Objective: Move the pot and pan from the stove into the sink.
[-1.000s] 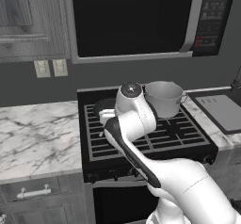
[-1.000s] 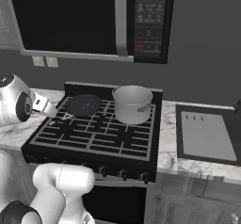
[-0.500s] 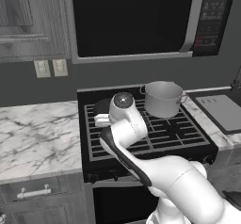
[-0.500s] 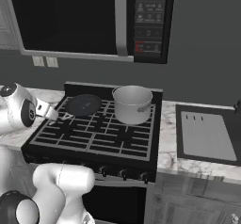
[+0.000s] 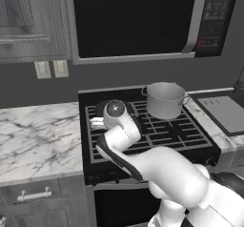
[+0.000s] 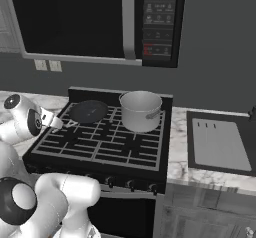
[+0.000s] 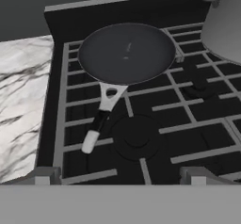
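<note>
The jaws point(image 7: 120, 176) stand released, empty, above the stove's point(image 7: 197, 124) front left burner. The pan point(image 7: 126, 53) sits at the stove's back left corner, handle toward the front edge; the pot point(image 7: 226, 25) sits back right. The sink point(image 6: 220, 144) lies in the table right of the stove.

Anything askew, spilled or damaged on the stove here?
Nothing stands out. The pan lies flat on the stove's rear-left grate and the pot stands upright on the rear-right one. No spill or damage shows.
</note>
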